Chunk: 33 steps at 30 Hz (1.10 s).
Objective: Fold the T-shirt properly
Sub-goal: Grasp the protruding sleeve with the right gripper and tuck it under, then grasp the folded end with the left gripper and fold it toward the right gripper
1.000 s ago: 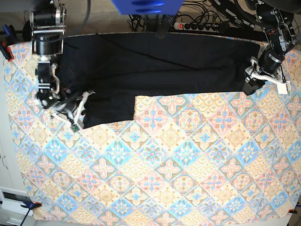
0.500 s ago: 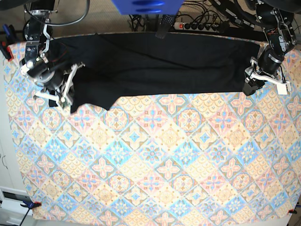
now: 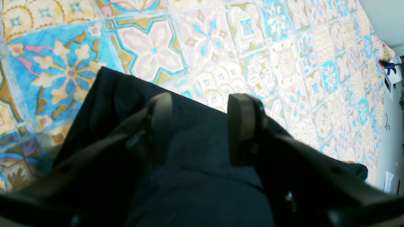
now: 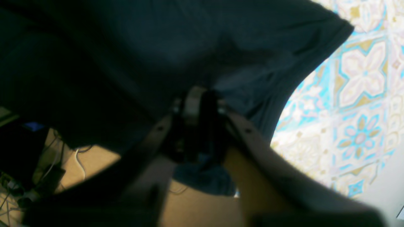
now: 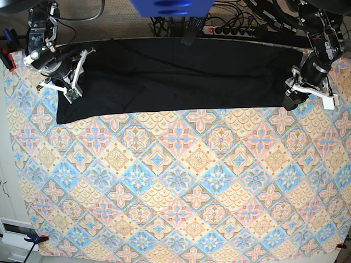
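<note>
The T-shirt [image 5: 186,71] lies in a long band, seemingly part-folded; shortening remains. Left fingers [image 3: 161,126] gape, empty; whether right fingers [image 4: 194,110] grip cloth, one cannot tell.

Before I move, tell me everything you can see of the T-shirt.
The T-shirt is plain black and looks like soft cloth. It lies folded into a long, wide band across the patterned cloth, its outer edge fairly straight, with creases and layered edges near both ends. The left gripper stands open over one end; the right gripper is at the other, though whether it touches the fabric is unclear.
</note>
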Each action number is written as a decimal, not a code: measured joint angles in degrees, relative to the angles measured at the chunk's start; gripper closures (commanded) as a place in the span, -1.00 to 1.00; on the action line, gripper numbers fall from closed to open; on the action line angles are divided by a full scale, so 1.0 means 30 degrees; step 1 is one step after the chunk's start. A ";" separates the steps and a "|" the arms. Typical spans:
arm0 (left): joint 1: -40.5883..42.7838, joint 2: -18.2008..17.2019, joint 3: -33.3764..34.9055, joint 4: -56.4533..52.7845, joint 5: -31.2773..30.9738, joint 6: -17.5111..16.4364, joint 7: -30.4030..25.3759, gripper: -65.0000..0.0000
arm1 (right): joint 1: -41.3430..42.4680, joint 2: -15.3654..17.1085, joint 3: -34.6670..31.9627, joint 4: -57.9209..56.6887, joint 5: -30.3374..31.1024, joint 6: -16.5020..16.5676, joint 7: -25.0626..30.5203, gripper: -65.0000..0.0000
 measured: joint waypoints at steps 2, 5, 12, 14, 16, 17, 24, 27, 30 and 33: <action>0.0007 -0.0029 0.0000 0.0000 -0.0015 -0.0007 0.0007 0.11 | 0.0809 -0.0095 0.0066 -0.0029 -0.0058 -0.0117 -0.0495 0.25; 0.0080 -0.0197 -0.0007 0.0000 0.0000 -0.0015 0.0022 0.11 | 0.1370 -0.0197 0.1887 0.0204 0.0240 -0.0029 -0.0153 0.14; 0.0925 -0.2776 0.0036 -0.0015 0.1224 -0.0066 0.1027 0.11 | 0.0962 -0.0168 0.4124 0.0248 -0.0102 -0.0146 -0.0619 0.14; 0.0867 -0.3308 0.0073 -0.0036 0.2637 -0.0109 0.1749 0.11 | 0.1122 -0.0240 0.3388 0.0284 0.0160 -0.0007 -0.0437 0.14; 0.0576 -0.3869 0.0066 -0.0517 0.3344 -0.0262 0.2448 0.11 | 0.1137 -0.0211 0.2637 0.0350 0.0102 -0.0015 -0.0437 0.14; 0.0262 -0.4051 0.0138 -0.0918 0.3861 -0.0452 0.2900 0.11 | 0.1056 -0.0204 0.2317 0.0350 0.0087 -0.0015 -0.0444 0.14; -0.1100 -0.5515 0.2477 -0.4444 0.5945 -0.1668 0.3927 0.11 | 0.1158 -0.1311 0.1137 0.0350 0.0255 0.0000 -0.0408 0.14; -0.1785 -0.5646 0.3723 -0.5450 0.6484 -0.1792 0.3883 0.11 | 0.1355 -0.1231 0.1217 0.0342 -0.0102 -0.0022 -0.0707 0.14; -0.2710 -0.5377 0.4758 -0.6892 0.6849 -0.1843 0.3708 0.11 | 0.1625 -0.1151 0.1224 0.0342 -0.0036 -0.0087 -0.0568 0.14; -0.2965 -0.5515 0.5734 -0.8014 0.7118 -0.1800 0.2521 0.11 | 0.1574 -0.1195 0.1195 0.0342 -0.0015 -0.0073 -0.0576 0.14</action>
